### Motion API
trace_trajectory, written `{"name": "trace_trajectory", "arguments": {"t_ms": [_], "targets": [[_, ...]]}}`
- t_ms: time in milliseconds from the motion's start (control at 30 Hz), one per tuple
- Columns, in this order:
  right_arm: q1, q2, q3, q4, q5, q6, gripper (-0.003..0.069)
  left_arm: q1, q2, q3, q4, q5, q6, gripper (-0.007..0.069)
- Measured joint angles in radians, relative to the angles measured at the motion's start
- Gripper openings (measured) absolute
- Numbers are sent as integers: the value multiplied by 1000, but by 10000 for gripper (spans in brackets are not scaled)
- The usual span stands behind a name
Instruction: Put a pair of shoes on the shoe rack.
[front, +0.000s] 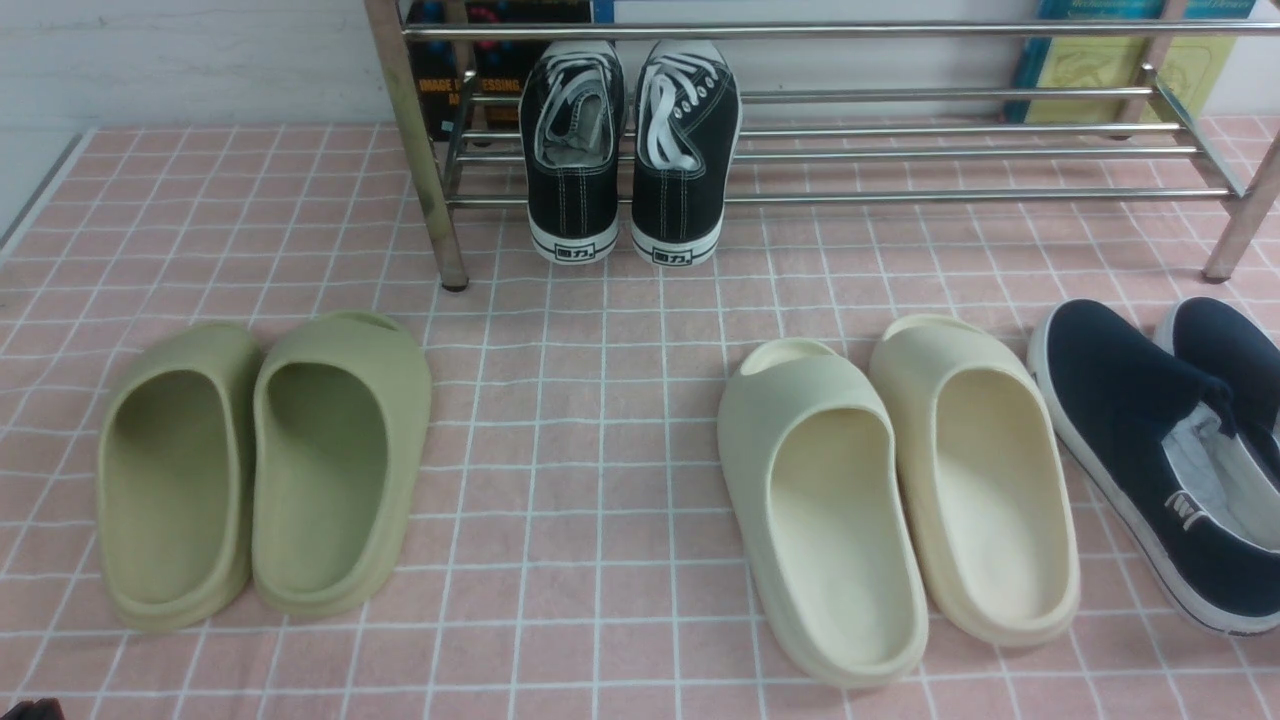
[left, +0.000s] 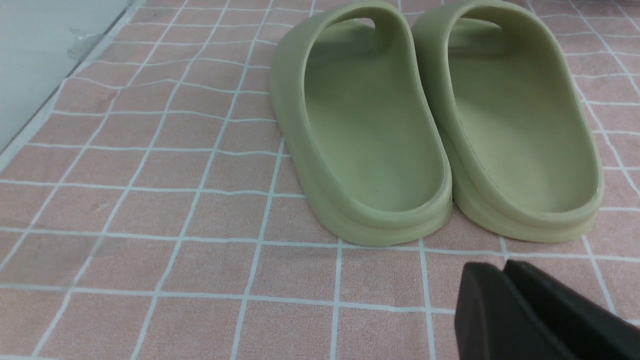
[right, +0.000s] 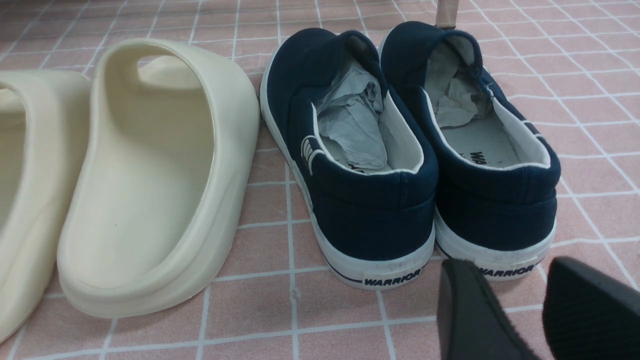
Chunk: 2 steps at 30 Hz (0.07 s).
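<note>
sneakers (front: 628, 150): both black lace-up shoes sit side by side on the lowest bars of the shoe rack (front: 960, 155), toward its left end, toes pointing in under the rack and heels hanging out over the front bar toward me.
shoe rack: shiny metal tubes, standing at the far side of the pink tiled mat (front: 600, 400); the rest of the bottom shelf to the right of the sneakers is bare bars.
my left gripper (left: 505, 285): seen low over the mat in my left wrist view, just short of the heels of the green slides (left: 435, 125); the two black fingers lie pressed together, nothing between them.
my right gripper (right: 520, 300): seen low over the mat in my right wrist view, close behind the heels of the navy slip-ons (right: 410, 150); a clear gap shows between the two fingers and they hold nothing.
green slides: a pair on the mat in front of the rack on my left, touching each other.
cream slides (front: 900, 490): a pair on the mat right of centre, side by side.
navy slip-ons: at my far right, just beside the cream slides, with crumpled paper stuffed inside.
</note>
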<state>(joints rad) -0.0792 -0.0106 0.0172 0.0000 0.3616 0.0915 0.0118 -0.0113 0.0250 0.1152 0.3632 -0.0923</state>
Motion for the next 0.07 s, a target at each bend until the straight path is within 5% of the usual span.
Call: {"name": "trace_trajectory", "arguments": {"t_ms": [67], "targets": [[0,0,0,0,0,0,240,0,0,0,0,0,0,65]]}}
